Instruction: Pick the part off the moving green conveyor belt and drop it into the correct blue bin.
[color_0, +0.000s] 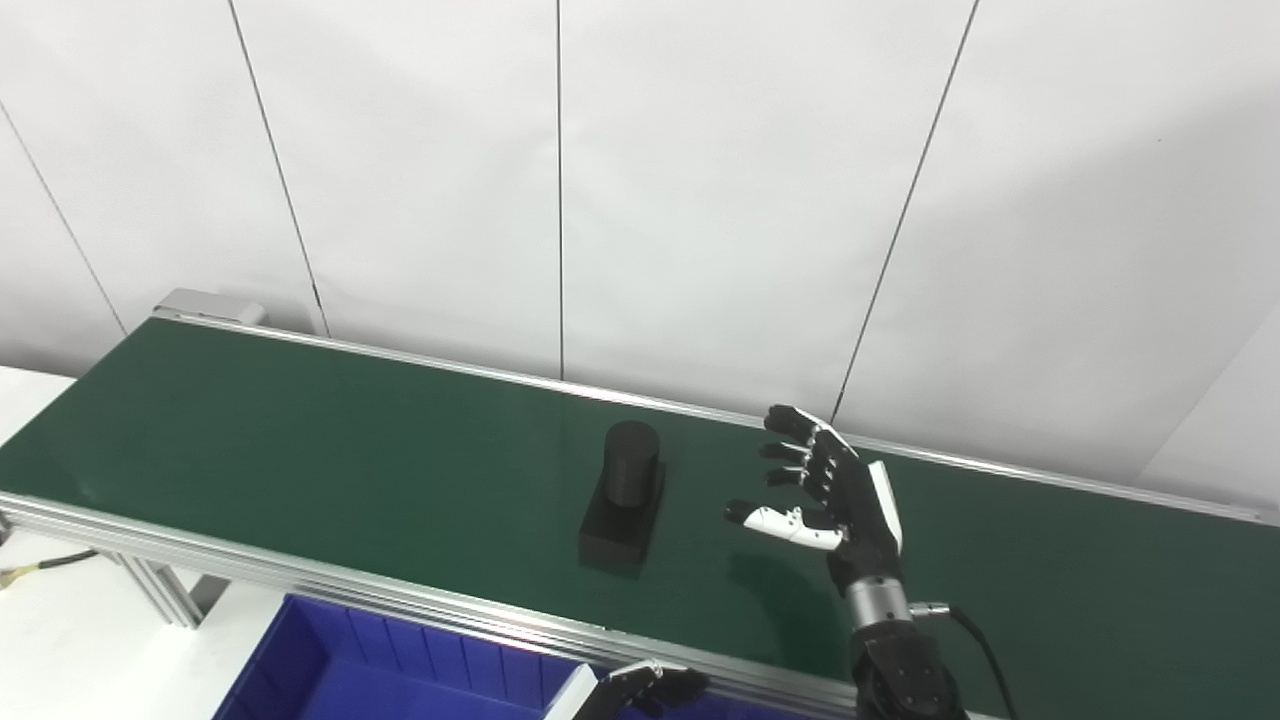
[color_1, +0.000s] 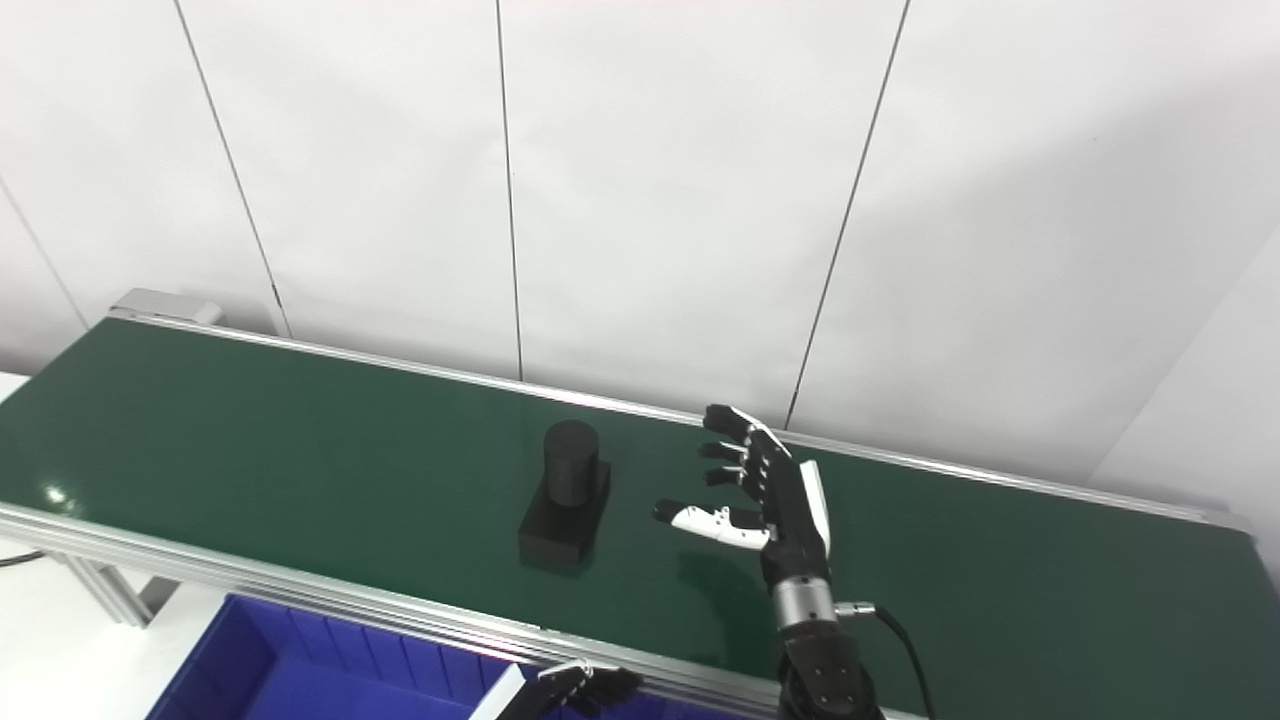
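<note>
**belt_watcher:** Black part (color_0: 622, 492) was seen upright mid-belt (color_0: 300, 430), a cylinder on an oblong base. The right hand (color_0: 825, 490) was held part open just beside it, over the belt, nothing gripped.

**binsorter:** Left hand (color_0: 640, 690) was only glimpsed at the bottom edge by the blue bin (color_0: 330, 660); open or shut couldn't be told. Risk-wise: since the belt's moving, the part could be carried past before the fingers (color_0: 790, 455) got closed. It could also be tipped if it were clipped on the tall cylinder instead of being wrapped properly.
</note>
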